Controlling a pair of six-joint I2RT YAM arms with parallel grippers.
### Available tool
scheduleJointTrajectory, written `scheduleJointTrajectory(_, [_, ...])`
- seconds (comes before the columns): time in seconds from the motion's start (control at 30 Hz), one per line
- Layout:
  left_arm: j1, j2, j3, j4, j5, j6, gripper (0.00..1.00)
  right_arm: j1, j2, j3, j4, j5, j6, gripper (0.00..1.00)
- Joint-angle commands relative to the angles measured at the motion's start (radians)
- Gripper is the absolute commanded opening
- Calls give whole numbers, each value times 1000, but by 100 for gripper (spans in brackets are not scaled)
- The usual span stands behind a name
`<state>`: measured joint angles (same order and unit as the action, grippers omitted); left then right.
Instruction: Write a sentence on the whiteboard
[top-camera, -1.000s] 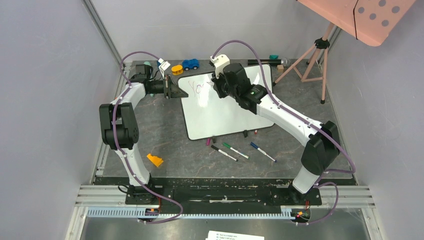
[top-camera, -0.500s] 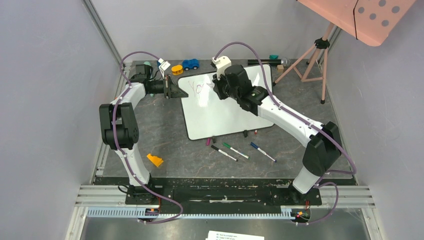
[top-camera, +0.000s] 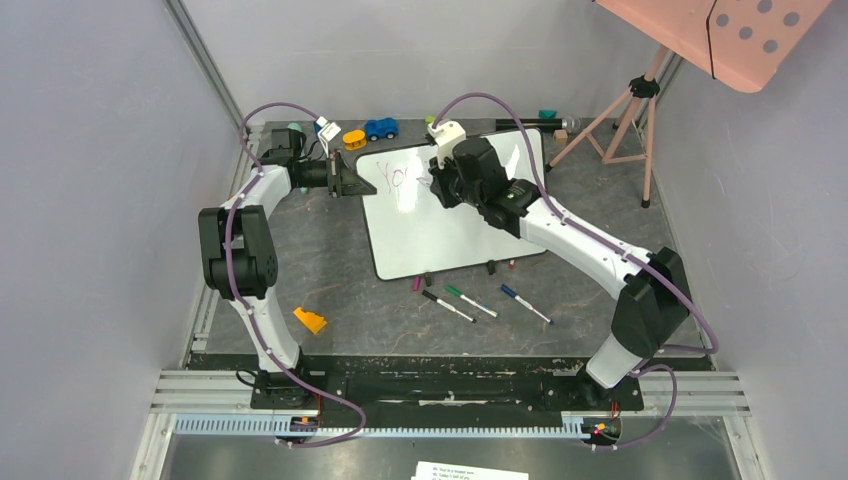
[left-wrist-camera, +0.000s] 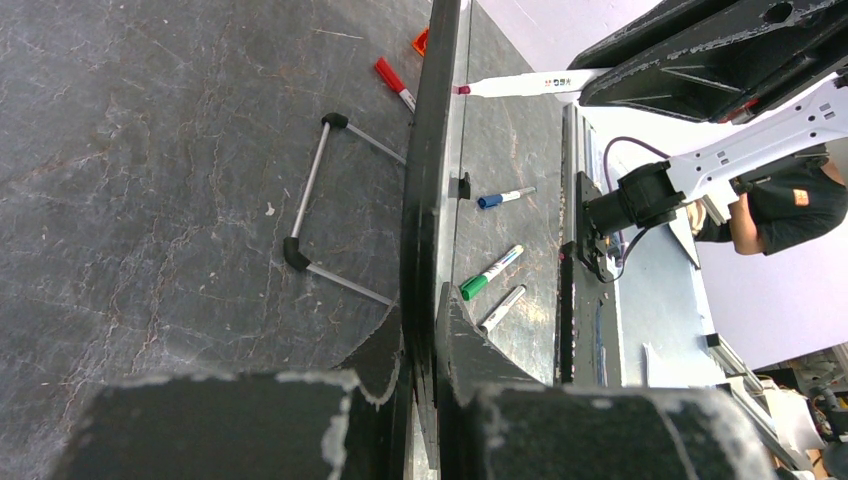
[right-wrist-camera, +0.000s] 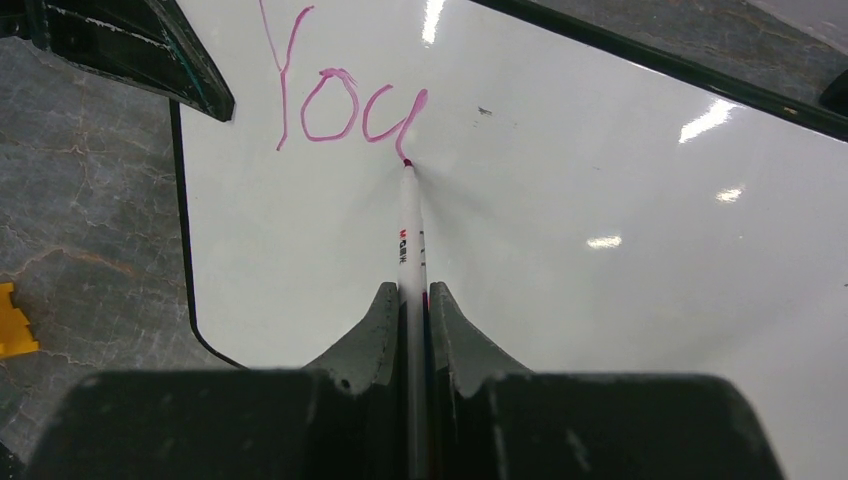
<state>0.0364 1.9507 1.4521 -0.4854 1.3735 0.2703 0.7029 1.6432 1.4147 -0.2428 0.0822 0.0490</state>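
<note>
The right claw (right-wrist-camera: 410, 292), clamped on the marker (right-wrist-camera: 410, 220), seems to have just finished "u" (sentence (right-wrist-camera: 340, 105) reads "You", barely begun); left claw (left-wrist-camera: 420, 315) pinches the whiteboard (left-wrist-camera: 428, 150).

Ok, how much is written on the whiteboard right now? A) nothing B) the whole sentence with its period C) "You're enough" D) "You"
D: in the right wrist view the sentence on the whiteboard reads only "You", with the marker in the right gripper touching the u's tail.
</note>
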Motion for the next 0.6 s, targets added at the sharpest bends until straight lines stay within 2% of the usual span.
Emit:
scheduleJointTrajectory(0.0, [-62,46,-33,-24,-270,179,2,-13,-35,-5,-16,45,-4,0])
scheduleJointTrajectory(0.57, [-63,46,-33,-24,-271,180,2,-28,-28,61,56,6,0,0])
